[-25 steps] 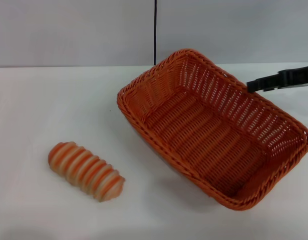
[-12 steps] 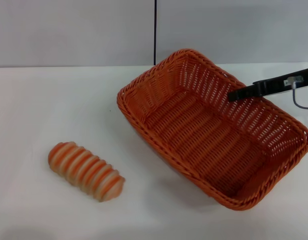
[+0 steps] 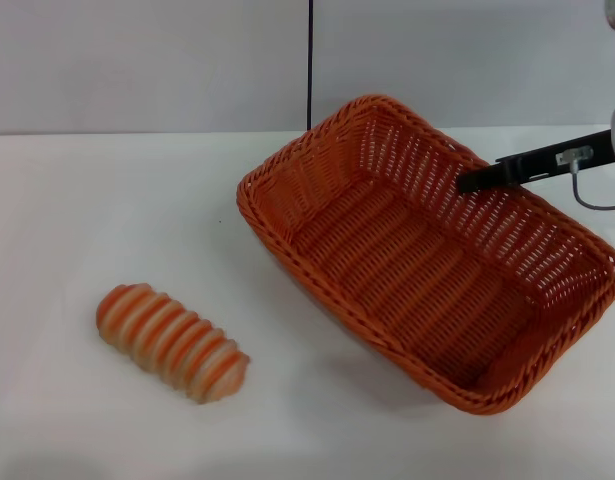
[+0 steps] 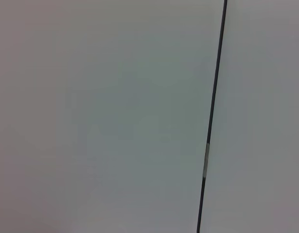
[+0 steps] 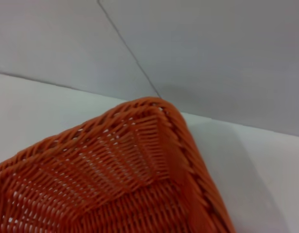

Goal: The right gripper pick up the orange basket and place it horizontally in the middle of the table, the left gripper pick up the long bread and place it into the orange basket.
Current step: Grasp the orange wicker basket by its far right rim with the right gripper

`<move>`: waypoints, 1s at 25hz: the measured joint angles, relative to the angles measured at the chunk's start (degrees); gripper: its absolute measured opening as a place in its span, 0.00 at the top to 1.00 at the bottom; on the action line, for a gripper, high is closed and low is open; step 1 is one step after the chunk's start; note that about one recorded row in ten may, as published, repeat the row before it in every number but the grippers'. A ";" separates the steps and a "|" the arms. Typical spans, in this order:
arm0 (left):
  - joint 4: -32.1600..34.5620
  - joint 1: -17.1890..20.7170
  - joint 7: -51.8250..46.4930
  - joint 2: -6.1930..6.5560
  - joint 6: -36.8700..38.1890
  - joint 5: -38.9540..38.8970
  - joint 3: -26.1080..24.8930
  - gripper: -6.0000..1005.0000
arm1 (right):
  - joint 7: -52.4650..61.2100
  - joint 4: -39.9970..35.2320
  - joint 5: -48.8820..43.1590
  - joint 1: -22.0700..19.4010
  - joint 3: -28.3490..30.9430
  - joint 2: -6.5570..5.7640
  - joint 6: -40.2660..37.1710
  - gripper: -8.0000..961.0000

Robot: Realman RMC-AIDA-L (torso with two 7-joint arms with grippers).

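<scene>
The orange basket (image 3: pixel 299 196) sits askew on the right half of the white table, one corner pointing toward the far wall. My right gripper (image 3: pixel 465 183) reaches in from the right at the basket's far long rim. One slim black finger lies inside the wall and the other is hidden behind the weave, and the gripper is still closing on that rim. The right wrist view shows a corner of the orange basket (image 5: pixel 139 160) close up. The long bread (image 3: pixel 172 342), ribbed orange and cream, lies on the table at the front left, well apart from the basket. The left gripper is out of view.
Behind the white table (image 3: pixel 107 220) stands a grey wall with a dark vertical seam (image 3: pixel 310 60). The left wrist view holds only that wall and the seam (image 4: pixel 212 116). A thin cable (image 3: pixel 592 205) loops below the right arm.
The right gripper has slid in from the right over the basket's far rim and has lowered slightly. The basket has shifted a little, its right end lifting. The bread has not moved.
</scene>
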 joint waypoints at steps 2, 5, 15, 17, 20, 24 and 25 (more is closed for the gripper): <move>0.00 -0.11 0.00 -0.04 -0.01 0.00 0.01 0.22 | -0.87 0.02 0.22 0.02 0.20 0.27 -0.02 0.63; -0.13 -0.39 0.00 -0.10 -0.01 0.01 0.01 0.22 | -2.27 0.10 0.47 0.08 0.52 0.81 -0.16 0.70; -0.43 -0.71 -0.15 -0.14 -0.04 0.10 0.01 0.23 | -12.00 -1.24 2.54 1.04 0.00 0.76 6.36 0.83; -0.48 -0.76 -0.15 -0.13 -0.04 0.18 0.01 0.23 | -13.53 -1.57 2.47 1.42 -0.11 0.71 7.70 0.83; -0.52 -0.64 -0.12 -0.13 0.17 0.30 0.11 0.23 | -16.63 -4.79 0.21 2.23 -1.76 0.55 10.70 0.83; -0.53 -0.26 -0.14 -0.13 0.39 0.33 0.19 0.23 | -16.90 -8.88 -3.56 2.21 -3.84 0.55 10.97 0.82; -0.54 -0.05 -0.23 -0.13 0.48 0.34 0.25 0.23 | -17.39 -11.33 -6.83 2.21 -4.43 0.64 10.57 0.82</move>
